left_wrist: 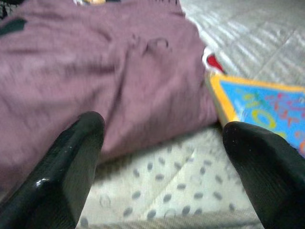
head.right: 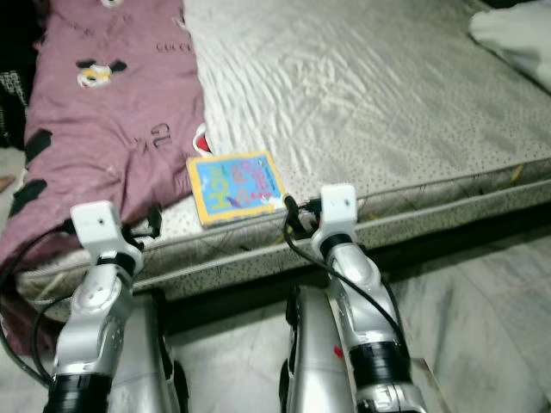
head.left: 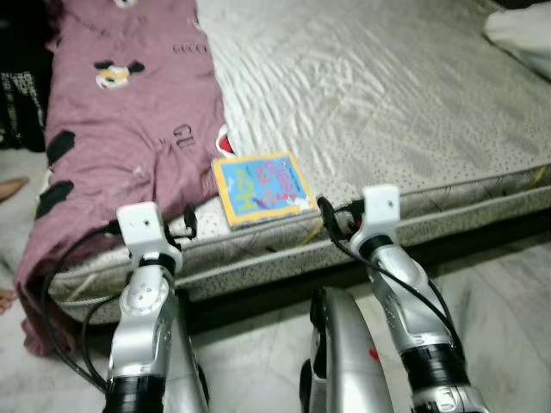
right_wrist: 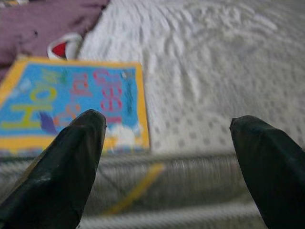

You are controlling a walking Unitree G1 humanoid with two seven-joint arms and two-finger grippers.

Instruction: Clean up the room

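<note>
Two silver arms reach toward the near edge of the bed [head.left: 413, 112], each hand with its black fingers spread apart and gripping nothing. The left hand [left_wrist: 162, 157] hovers over the dotted mattress border, with the mauve blanket [head.left: 129, 112] just ahead of it and the picture book [head.left: 261, 189] ahead and off toward the other hand. The right hand [right_wrist: 167, 152] is at the mattress edge, the book lying flat on the bed just beyond its left finger [right_wrist: 71, 157]. The book's far corner touches the blanket's edge. A white bundle [head.left: 521, 34] sits well away at the far side of the bed.
</note>
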